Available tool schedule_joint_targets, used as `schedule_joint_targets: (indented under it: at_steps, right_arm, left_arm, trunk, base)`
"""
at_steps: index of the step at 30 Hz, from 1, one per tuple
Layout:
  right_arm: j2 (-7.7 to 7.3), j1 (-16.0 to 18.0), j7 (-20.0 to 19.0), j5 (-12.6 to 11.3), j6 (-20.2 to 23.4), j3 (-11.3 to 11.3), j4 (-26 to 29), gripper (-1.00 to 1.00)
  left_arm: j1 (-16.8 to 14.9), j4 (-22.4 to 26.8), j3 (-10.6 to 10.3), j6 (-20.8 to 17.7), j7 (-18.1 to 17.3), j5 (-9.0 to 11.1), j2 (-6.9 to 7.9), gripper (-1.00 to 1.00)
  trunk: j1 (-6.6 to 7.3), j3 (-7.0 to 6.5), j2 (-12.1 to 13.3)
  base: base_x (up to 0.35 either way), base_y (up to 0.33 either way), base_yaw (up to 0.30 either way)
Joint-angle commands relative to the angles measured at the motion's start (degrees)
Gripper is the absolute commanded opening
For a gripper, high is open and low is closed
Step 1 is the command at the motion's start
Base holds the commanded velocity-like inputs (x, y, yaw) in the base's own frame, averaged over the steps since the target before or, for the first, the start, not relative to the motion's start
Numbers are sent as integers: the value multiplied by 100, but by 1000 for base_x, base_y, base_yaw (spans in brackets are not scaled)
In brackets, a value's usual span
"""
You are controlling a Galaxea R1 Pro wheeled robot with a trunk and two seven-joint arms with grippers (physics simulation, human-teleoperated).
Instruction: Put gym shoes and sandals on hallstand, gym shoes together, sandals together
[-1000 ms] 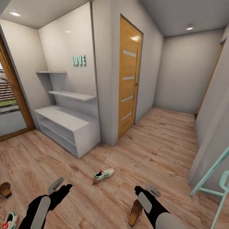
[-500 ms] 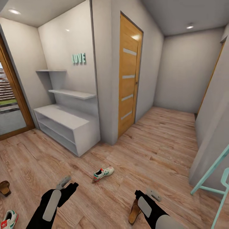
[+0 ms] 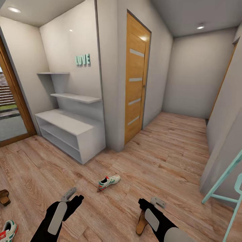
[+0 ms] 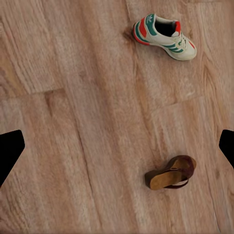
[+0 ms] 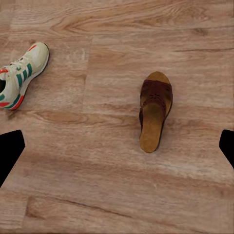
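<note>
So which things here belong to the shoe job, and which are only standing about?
Job: gym shoe, second gym shoe, sandal, second sandal, rack, floor.
Standing about: door, LOVE letters, teal frame.

My right arm covers part of the brown leather slide sandal just beside my right jaws. Well out past my left jaws, the picture's edge cuts both the second brown sandal and the white lace-up sneaker with green stripes. In both wrist views only dark corners of my fingers show, so their spread I cannot tell.
</note>
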State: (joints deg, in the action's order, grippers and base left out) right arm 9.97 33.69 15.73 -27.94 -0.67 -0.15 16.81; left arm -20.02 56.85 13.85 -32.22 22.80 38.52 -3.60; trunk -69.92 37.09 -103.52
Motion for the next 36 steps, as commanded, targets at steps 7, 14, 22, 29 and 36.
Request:
schedule_joint_targets:
  at_steps: [7, 14, 22, 29, 36]
  right_arm:
    - [3, 5, 39, 37, 17, 64, 28, 100]
    - [3, 6, 451, 30, 74, 93, 41, 100]
    - [3, 8, 451, 33, 104, 101, 41, 100]
    - [3, 10, 427, 38, 101, 107, 39, 100]
    - [3, 7, 357, 86, 85, 217, 7, 100]
  left_arm:
    - [-2, -87, 96, 7, -10, 10, 59, 100]
    - [507, 794, 554, 21, -38, 95, 25, 100]
    - [809, 1084, 527, 74, -38, 34, 50, 100]
    - [923, 1017, 505, 245, -39, -32, 86, 100]
    - [929, 1006, 355, 258, -39, -41, 90, 100]
  trunk:
    - [-154, 126, -282]
    - [-308, 250, -563]
    - [-308, 236, -563]
    - [-308, 228, -563]
    - [-308, 224, -563]
  base:
    - [0, 0, -6]
    - [0, 0, -75]
    - [0, 0, -273]
    - [13, 262, -293]
    - [89, 311, -186]
